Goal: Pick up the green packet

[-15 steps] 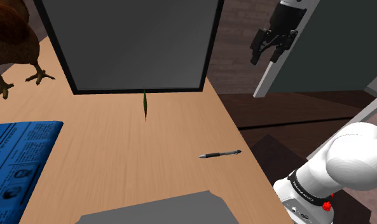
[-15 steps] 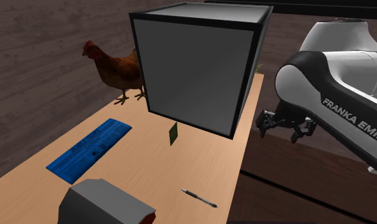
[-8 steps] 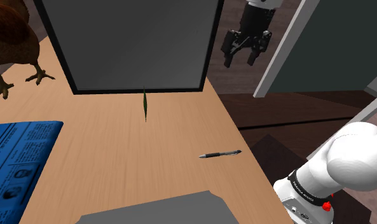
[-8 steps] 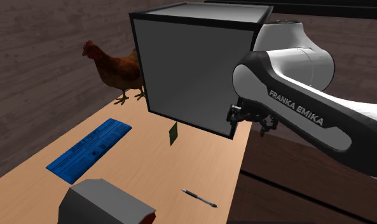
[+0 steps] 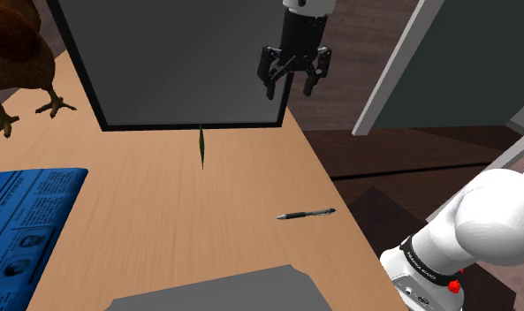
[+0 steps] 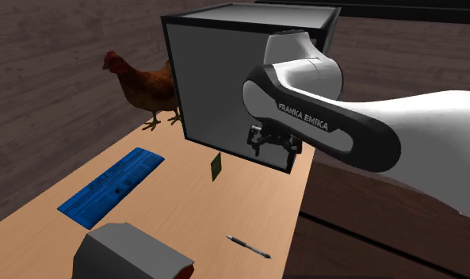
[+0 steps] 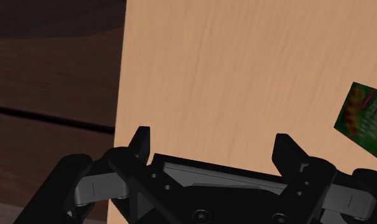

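Jaws spread apart over the wooden tabletop; green packet off to one side.

Green packet partly off-frame

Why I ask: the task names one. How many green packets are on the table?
1. The green packet stands on edge on the table, close before the grey box, which may hide others.

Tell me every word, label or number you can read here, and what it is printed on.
"FRANKA EMIKA": on the white arm, seen in the second exterior view.
On the blue printed sheet: text and pictures, too small to read.
On the green packet: coloured markings, too blurred to read.
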